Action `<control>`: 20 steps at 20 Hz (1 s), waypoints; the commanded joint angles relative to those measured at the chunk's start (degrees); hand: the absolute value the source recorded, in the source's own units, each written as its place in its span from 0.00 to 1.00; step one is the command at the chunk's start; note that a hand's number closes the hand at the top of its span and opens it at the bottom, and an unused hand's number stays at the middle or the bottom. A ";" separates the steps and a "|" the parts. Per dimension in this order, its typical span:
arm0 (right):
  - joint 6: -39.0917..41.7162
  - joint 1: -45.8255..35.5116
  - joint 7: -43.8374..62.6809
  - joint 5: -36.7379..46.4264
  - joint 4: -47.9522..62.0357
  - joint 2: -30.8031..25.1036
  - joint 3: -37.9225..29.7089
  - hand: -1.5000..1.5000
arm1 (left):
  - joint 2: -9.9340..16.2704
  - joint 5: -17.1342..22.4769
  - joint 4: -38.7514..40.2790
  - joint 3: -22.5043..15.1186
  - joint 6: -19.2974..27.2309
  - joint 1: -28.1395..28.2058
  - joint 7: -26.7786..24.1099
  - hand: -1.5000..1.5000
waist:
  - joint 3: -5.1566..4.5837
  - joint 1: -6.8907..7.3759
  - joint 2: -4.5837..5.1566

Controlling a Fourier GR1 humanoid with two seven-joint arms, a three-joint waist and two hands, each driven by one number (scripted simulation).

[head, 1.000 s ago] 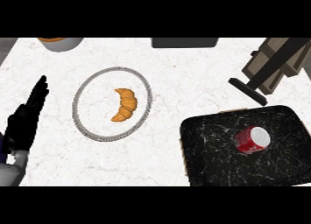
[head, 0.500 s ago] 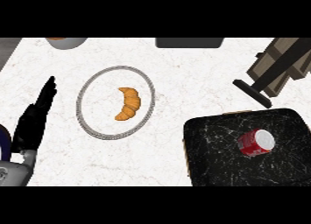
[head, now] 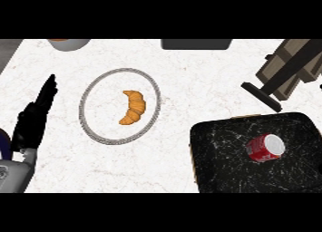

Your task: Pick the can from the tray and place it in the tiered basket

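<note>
Head view: can standing on the tray, left hand resting beside the plate

Head view, read from left to right, with every place given relative to the plate (head: 90, 93). At the far left you see the left hand (head: 35, 118), black, on its grey forearm, lying well to the left of the plate with its fingers straight and pointing up the view; it is open, holds nothing and touches nothing but perhaps the counter (head: 190, 72). Above and left of the plate, at the counter's far edge, you see part of a round bowl-like object (head: 69, 43), cut off by the view. The plate itself is a pale ring-rimmed round dish, and a golden croissant (head: 133, 107) lies on its middle, curved, its ends pointing left. Above and right of the plate sits a dark rectangular object (head: 195, 44), also cut by the edge. Farther right, above the plate's level, you see the tiered basket (head: 290, 68), a brown and black frame standing tilted in the view. Below it, right of and lower than the plate, lies the dark marbled tray (head: 223, 149). The red can (head: 265, 147) stands upright on the tray, right of the tray's centre, its pale end facing up. The right hand shows only as a dark sliver at the right edge, so you cannot tell its state.
</note>
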 commanded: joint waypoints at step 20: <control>2.68 0.38 8.03 21.32 -5.05 12.16 10.01 0.00 | -5.68 -6.66 -2.08 5.23 -3.30 4.00 -1.75 0.50 | 0.02 -0.35 -0.14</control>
